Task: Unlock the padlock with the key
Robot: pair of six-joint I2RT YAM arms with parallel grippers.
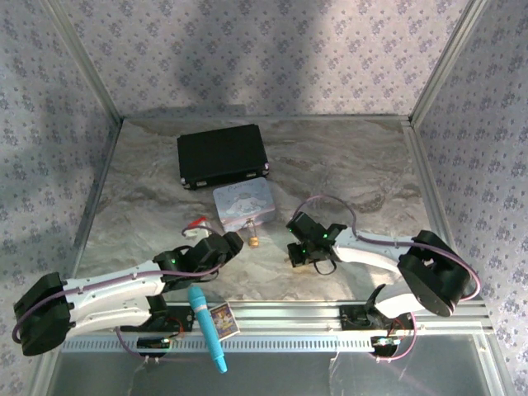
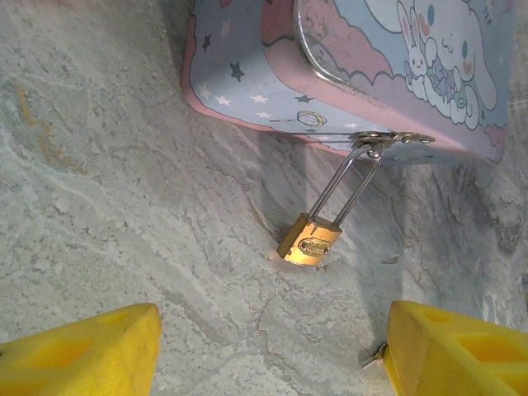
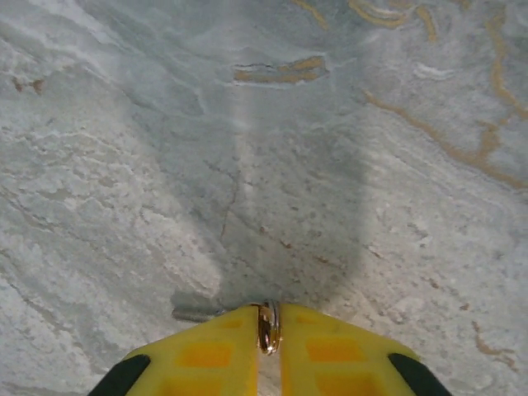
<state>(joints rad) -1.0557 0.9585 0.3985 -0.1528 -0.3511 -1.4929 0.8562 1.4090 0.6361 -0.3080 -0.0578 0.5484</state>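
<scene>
Brass padlock (image 2: 310,241) hung on tin (image 2: 247,74) hasp ahead of left tool (image 2: 272,346), spread wide, likely for bracing. Thin key (image 3: 267,326) pinched in clamped right tool (image 3: 268,346), blade left free for insertion.

The marbled grey surface (image 1: 346,173) carries a black case (image 1: 223,155), a pastel tin (image 1: 242,205) near it (cartoon rabbit lid), and the padlock (image 2: 309,242) resting against the tin's front.
</scene>
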